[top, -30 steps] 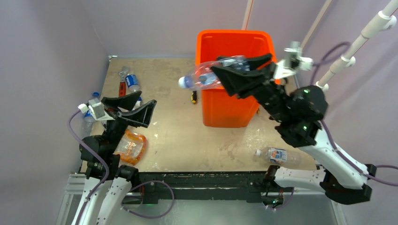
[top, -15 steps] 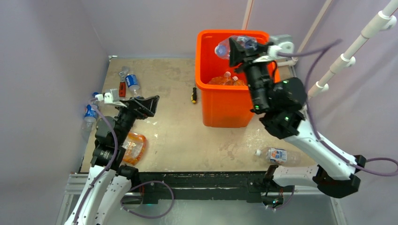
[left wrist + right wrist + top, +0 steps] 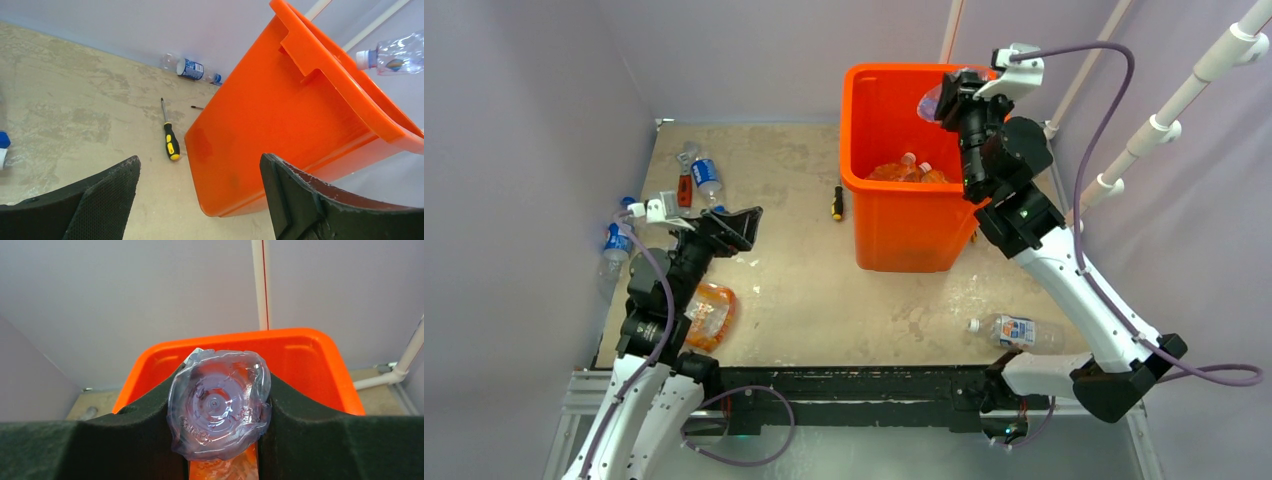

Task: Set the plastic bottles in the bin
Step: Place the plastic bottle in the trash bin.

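The orange bin (image 3: 856,140) stands at the back of the table, with orange-labelled bottles (image 3: 909,172) inside. My right gripper (image 3: 948,102) is shut on a clear crushed bottle (image 3: 930,103) and holds it above the bin's far right part. In the right wrist view the bottle's base (image 3: 218,404) faces the camera, pinched between the pads over the bin (image 3: 300,340). My left gripper (image 3: 724,228) is open and empty, well above the table's left side. In its own view it (image 3: 200,170) faces the bin wall (image 3: 300,115), and the held bottle (image 3: 395,52) shows at the upper right.
Loose bottles lie on the table: an orange crushed one (image 3: 704,312) near the left arm, a blue-labelled one (image 3: 707,176) at the back left, one by the left wall (image 3: 614,245), one at the front right (image 3: 1016,331). A screwdriver (image 3: 836,203) and a red-handled tool (image 3: 684,182) lie left of the bin.
My right arm swung the bottle from over the bin's front left rim to above its far right part, turning it end-on. My left gripper came down and turned a little.
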Robot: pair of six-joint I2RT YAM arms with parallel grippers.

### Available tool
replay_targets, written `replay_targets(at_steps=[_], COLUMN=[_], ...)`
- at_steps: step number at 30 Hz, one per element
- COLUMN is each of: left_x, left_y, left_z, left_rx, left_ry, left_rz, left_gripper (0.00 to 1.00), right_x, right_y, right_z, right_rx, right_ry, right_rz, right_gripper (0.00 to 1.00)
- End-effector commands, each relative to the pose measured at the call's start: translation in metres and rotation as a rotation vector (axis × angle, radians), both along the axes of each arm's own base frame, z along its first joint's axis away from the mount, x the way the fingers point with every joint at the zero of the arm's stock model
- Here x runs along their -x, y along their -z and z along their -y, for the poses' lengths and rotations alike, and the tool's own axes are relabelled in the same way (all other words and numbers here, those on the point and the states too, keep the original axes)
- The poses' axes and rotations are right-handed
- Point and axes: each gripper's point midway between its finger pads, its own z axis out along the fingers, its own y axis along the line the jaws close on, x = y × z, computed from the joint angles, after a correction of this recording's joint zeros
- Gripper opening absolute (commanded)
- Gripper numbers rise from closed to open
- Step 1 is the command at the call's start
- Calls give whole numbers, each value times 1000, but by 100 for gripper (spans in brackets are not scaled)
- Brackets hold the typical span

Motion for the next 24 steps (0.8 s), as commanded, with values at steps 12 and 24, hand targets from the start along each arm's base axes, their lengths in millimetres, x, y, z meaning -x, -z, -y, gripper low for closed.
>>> replay_targets(at_steps=[12, 24], left_x=[-51, -94], left_y=[-3, 33], left_z=[-30, -1], left_rx=[160, 236], left_ry=[-263, -200], left_rz=[-121, -282], left_gripper=[87, 84], right_x=[-12, 16], right_y=[113, 82], right_z=[-50, -39], right_rx=[-105, -69], right_ry=[-250, -283], right_rz=[-338, -372], right_gripper=[26, 68])
